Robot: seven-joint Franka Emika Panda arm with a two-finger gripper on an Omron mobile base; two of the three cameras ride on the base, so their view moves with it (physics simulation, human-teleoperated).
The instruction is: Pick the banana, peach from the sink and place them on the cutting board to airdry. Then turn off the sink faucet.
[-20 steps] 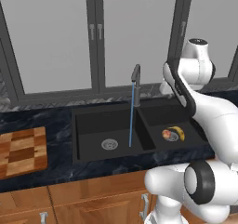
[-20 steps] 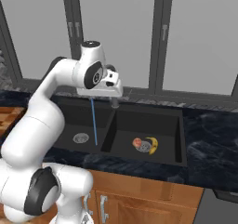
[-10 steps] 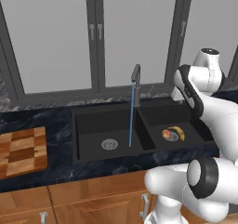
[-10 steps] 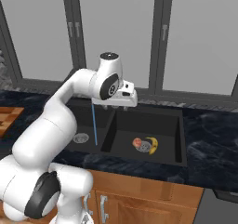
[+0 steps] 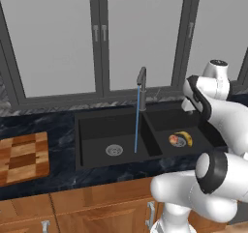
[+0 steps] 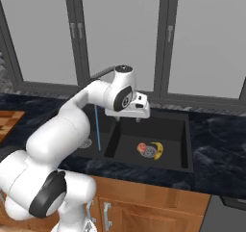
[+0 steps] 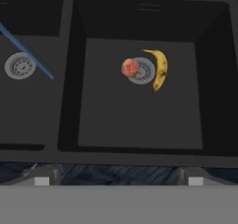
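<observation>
- Directly under the claw [image 6: 138, 118], the right-hand basin of the black double sink [image 7: 139, 162] lies open; the claw's two fingers stand wide apart with nothing between them, and it hangs well above the basin floor.
- Below the claw, on the basin floor, the peach [image 7: 130, 68] sits on the edge of the round silver drain [image 7: 142, 71], touching it.
- Just beside the peach, on the drain's other side, lies the banana [image 7: 160, 69], curved around the drain rim, dark at its tips.
- To the claw's left, past the divider between the basins, a thin blue water stream [image 6: 98, 128] falls from the dark grey faucet [image 5: 141, 76] into the left basin, near a second drain [image 7: 20, 65].
- Far off to the claw's left, well apart from the sink, the checkered wooden cutting board [image 5: 22, 157] lies flat on the dark marbled counter [image 5: 58, 135].
- Beyond the sink, behind the faucet, stand tall grey-framed windows [image 5: 140, 34].
</observation>
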